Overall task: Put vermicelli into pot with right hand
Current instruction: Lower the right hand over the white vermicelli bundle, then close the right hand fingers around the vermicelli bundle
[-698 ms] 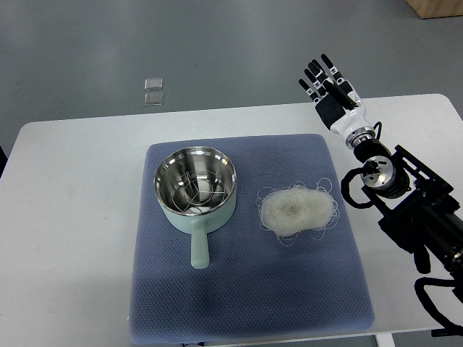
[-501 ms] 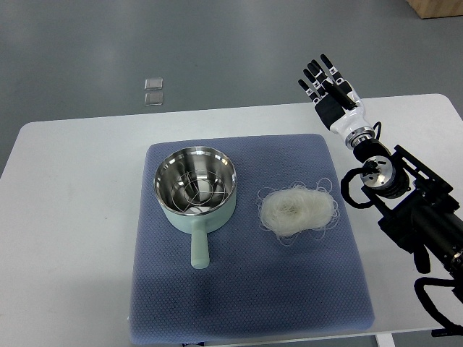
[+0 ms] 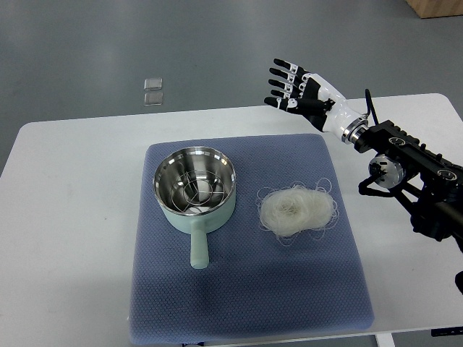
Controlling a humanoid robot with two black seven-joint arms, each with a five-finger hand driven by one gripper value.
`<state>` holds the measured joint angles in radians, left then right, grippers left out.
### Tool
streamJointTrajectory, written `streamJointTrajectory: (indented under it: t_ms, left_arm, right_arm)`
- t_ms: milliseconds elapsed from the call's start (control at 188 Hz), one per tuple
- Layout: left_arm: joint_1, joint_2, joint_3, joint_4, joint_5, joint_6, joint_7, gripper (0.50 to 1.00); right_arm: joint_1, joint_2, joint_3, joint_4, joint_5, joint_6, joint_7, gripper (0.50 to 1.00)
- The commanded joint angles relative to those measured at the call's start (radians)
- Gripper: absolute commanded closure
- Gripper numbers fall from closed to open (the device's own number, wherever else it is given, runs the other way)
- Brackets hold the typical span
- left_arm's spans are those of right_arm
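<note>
In the top view, the right hand (image 3: 298,92) has moved since half a second ago: before, it stood with the fingers pointing away, beyond the far right corner of the mat, and now it has turned to the left and come further over the far edge of the desk (image 3: 72,217). Its fingers are spread and released, and it grasps nothing. I judge that the arm has begun its reach, but the picking is not yet started. The left hand is not seen.

The vermicelli (image 3: 296,210) has not moved; it lies as a loose white nest on the right part of the blue mat (image 3: 246,289), near the pot (image 3: 195,189) but apart from it. The pot stands on the left part of the mat, with its handle pointing toward the robot's side. Inside it only a wire rack is visible, no noodles.

The desk is white with rounded corners, and the mat covers its middle. Beyond the desk is a grey floor (image 3: 217,43), where two small clear squares (image 3: 153,92) lie. A brown box corner (image 3: 438,7) shows at the top right.
</note>
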<state>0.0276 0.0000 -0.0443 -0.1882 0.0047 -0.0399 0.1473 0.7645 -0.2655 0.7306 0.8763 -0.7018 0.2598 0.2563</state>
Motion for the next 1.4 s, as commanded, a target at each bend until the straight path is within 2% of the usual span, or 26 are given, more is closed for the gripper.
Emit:
streamJointTrajectory:
  t_ms: [0,101,181,240,320,394,528,1087,1221,1274,1285,1290,1295,1301,1306,1311,1338,1343,1349,1354,1359,1365,1370,1375,1391,1397]
  left_arm:
    - [0.0,0.0,0.0,0.0,0.0,-0.001,0.0,0.5]
    - [0.0,0.0,0.0,-0.004,0.0,-0.002,0.0,0.5]
    - [0.0,0.0,0.0,-0.002,0.0,-0.002,0.0,0.5]
    - [0.0,0.0,0.0,-0.002,0.0,-0.002,0.0,0.5]
    - [0.0,0.0,0.001,0.0,0.0,-0.002,0.0,0.5]
    - [0.0,0.0,0.001,-0.002,0.0,-0.002,0.0,0.5]
    - [0.0,0.0,0.003,-0.004,0.001,-0.002,0.0,0.5]
    - [0.002,0.0,0.004,-0.004,0.001,-0.002,0.0,0.5]
    - [0.002,0.0,0.003,-0.002,0.0,-0.002,0.0,0.5]
    - [0.002,0.0,0.003,-0.002,0.0,-0.002,0.0,0.5]
    - [0.002,0.0,0.003,-0.002,0.0,-0.002,0.0,0.5]
    - [0.002,0.0,0.003,-0.002,0.0,-0.002,0.0,0.5]
    - [0.002,0.0,0.003,-0.002,0.0,-0.002,0.0,0.5]
    - [0.002,0.0,0.003,-0.002,0.0,-0.002,0.0,0.5]
    - [0.002,0.0,0.003,-0.002,0.0,-0.002,0.0,0.5]
    - [0.002,0.0,0.003,-0.002,0.0,-0.002,0.0,0.5]
    - [0.002,0.0,0.003,-0.002,0.0,-0.002,0.0,0.5]
    - [0.002,0.0,0.003,-0.002,0.0,-0.002,0.0,0.5]
    - [0.002,0.0,0.003,-0.002,0.0,-0.002,0.0,0.5]
    - [0.002,0.0,0.003,-0.002,0.0,-0.002,0.0,0.5]
    - [0.002,0.0,0.003,-0.002,0.0,-0.002,0.0,0.5]
    - [0.002,0.0,0.003,-0.002,0.0,-0.002,0.0,0.5]
    - [0.002,0.0,0.003,-0.002,0.0,-0.002,0.0,0.5]
    - [0.002,0.0,0.003,-0.002,0.0,-0.002,0.0,0.5]
    - [0.002,0.0,0.003,-0.002,0.0,-0.002,0.0,0.5]
    - [0.002,0.0,0.003,-0.002,0.0,-0.002,0.0,0.5]
  right_arm:
    - [0.093,-0.116,-0.206,0.056,-0.271,0.03,-0.009,0.572]
    - [0.216,-0.209,-0.435,0.093,-0.4,0.041,-0.009,0.572]
    - [0.323,-0.281,-0.586,0.133,-0.42,0.082,-0.011,0.572]
    - [0.368,-0.32,-0.642,0.174,-0.421,0.118,-0.014,0.572]
    - [0.398,-0.363,-0.665,0.239,-0.42,0.156,-0.049,0.572]
    - [0.397,-0.373,-0.662,0.28,-0.412,0.159,-0.077,0.572]
    - [0.346,-0.367,-0.654,0.311,-0.406,0.148,-0.075,0.572]
    - [0.2,-0.331,-0.639,0.314,-0.424,0.029,-0.078,0.572]
    - [0.182,-0.325,-0.64,0.313,-0.433,-0.014,-0.077,0.587]
    - [0.174,-0.324,-0.642,0.313,-0.435,-0.034,-0.074,0.626]
    - [0.173,-0.324,-0.642,0.313,-0.435,-0.036,-0.074,0.648]
    - [0.171,-0.324,-0.642,0.313,-0.436,-0.039,-0.074,0.674]
    - [0.171,-0.324,-0.642,0.313,-0.436,-0.039,-0.074,0.675]
    - [0.17,-0.324,-0.643,0.311,-0.436,-0.04,-0.074,0.707]
    - [0.17,-0.324,-0.643,0.311,-0.436,-0.04,-0.074,0.707]
    - [0.168,-0.324,-0.643,0.311,-0.438,-0.042,-0.072,0.734]
    - [0.165,-0.322,-0.645,0.311,-0.443,-0.044,-0.071,0.779]
    - [0.164,-0.322,-0.645,0.311,-0.446,-0.045,-0.071,0.803]
    - [0.164,-0.322,-0.645,0.311,-0.446,-0.045,-0.071,0.803]
    - [0.162,-0.322,-0.645,0.309,-0.449,-0.047,-0.071,0.832]
    - [0.162,-0.322,-0.645,0.309,-0.449,-0.047,-0.071,0.832]
    - [0.161,-0.322,-0.645,0.311,-0.452,-0.048,-0.069,0.856]
    - [0.161,-0.322,-0.645,0.311,-0.452,-0.048,-0.069,0.857]
    - [0.159,-0.322,-0.645,0.311,-0.455,-0.05,-0.069,0.881]
    - [0.159,-0.322,-0.646,0.311,-0.459,-0.051,-0.069,0.904]
    - [0.157,-0.322,-0.646,0.311,-0.461,-0.053,-0.069,0.926]
